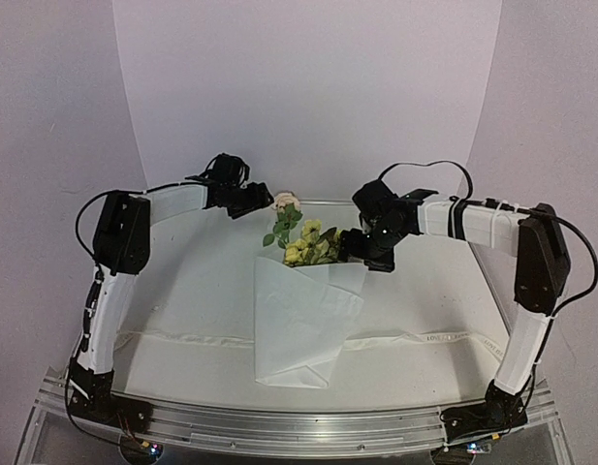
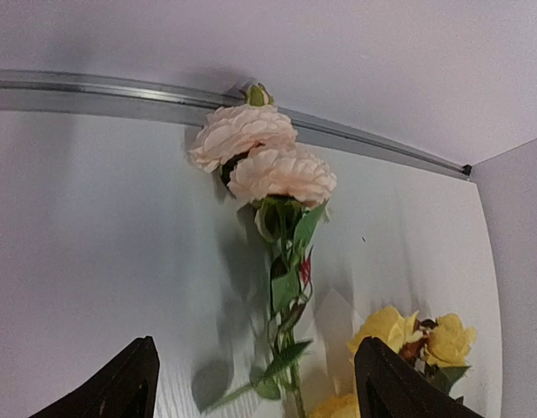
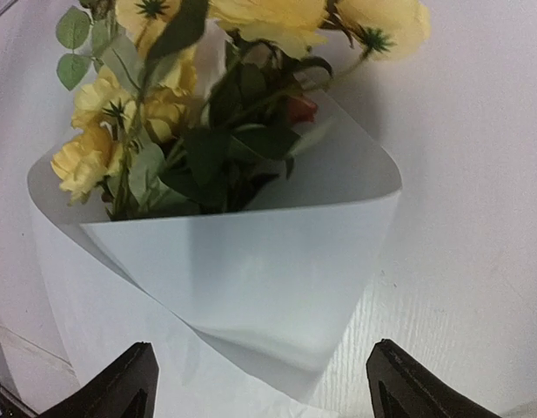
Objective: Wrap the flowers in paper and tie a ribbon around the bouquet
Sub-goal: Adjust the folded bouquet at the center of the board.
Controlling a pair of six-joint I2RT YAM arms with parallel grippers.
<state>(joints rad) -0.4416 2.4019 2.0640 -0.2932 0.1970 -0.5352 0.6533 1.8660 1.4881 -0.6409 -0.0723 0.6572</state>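
The paper (image 1: 303,325) lies mid-table, folded into a loose cone around the yellow flowers (image 1: 310,242). A pale pink rose (image 1: 284,201) sticks out toward the table's far edge. In the left wrist view its pink blossoms (image 2: 259,157) top a leafy stem (image 2: 290,287) that runs down between my fingers. My left gripper (image 2: 255,394) is open over that stem, beside the rose (image 1: 255,201). My right gripper (image 3: 264,394) is open just above the cone's folded paper (image 3: 251,270), at the bouquet's right side (image 1: 352,245). The ribbon (image 1: 424,340) lies flat across the table under the cone.
A metal rail (image 2: 103,91) runs along the table's far edge just behind the pink rose, with the white backdrop wall (image 1: 308,87) rising behind it. The ribbon's left stretch (image 1: 182,337) reaches toward the left arm's base.
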